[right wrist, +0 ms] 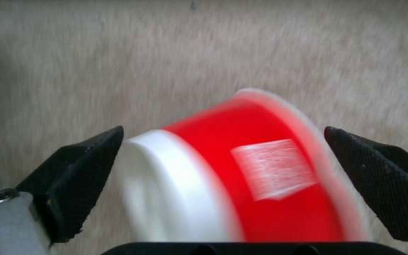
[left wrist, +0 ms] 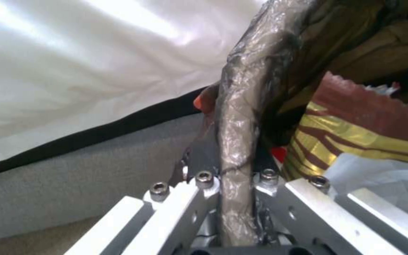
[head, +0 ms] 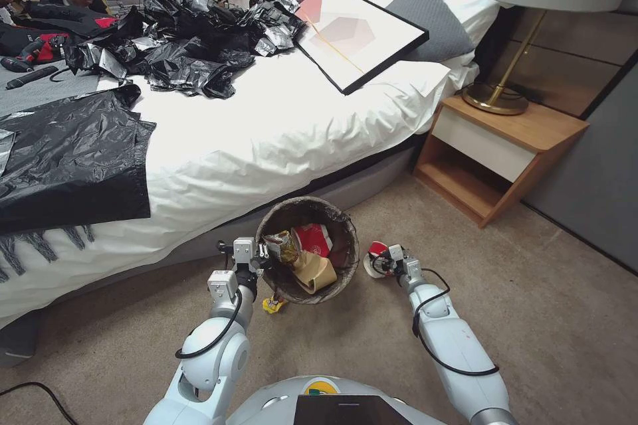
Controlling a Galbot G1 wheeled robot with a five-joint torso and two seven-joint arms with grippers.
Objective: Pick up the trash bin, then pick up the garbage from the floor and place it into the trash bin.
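The trash bin (head: 332, 212), a round pail with a dark liner, hangs tilted just above the carpet beside the bed. My left gripper (head: 256, 257) is shut on its near-left rim; the left wrist view shows the liner-wrapped rim (left wrist: 234, 117) pinched at my left gripper (left wrist: 234, 152). Inside the bin lie a yellow-striped snack wrapper (head: 286, 246), a red carton (head: 314, 239) and a brown cardboard piece (head: 318, 272). To the bin's right, a red-and-white cup (head: 373, 257) lies on its side on the floor. My right gripper (right wrist: 224, 131) is open, with the cup (right wrist: 242, 177) between its black fingers (right wrist: 79, 177).
A small yellow wrapper (head: 274, 305) lies on the carpet under the bin's near edge. The bed (head: 266, 139) with black plastic sheets (head: 66, 159) runs along the left and back. A wooden nightstand (head: 495, 159) with a lamp (head: 505, 89) stands at the right.
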